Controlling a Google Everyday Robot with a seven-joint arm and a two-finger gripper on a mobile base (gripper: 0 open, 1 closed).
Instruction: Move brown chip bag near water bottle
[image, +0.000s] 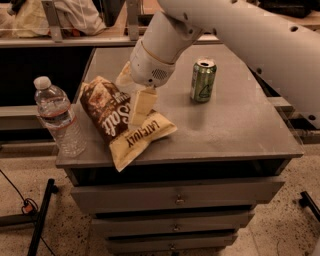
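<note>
The brown chip bag (106, 111) lies tilted at the front left of the grey table top (235, 130), its cream-yellow end hanging slightly over the front edge. My gripper (136, 109) reaches down from the white arm and is wide open; its cream fingers are just above the bag. The water bottle (59, 120) stands upright on the table's front left corner, just left of the bag with a narrow gap between them.
A green soda can (203, 80) stands upright at the right back of the table. The table is a cabinet with drawers (175, 197) below. A shelf with cloth (75, 20) runs behind. A black stand leg (42, 215) is on the floor at left.
</note>
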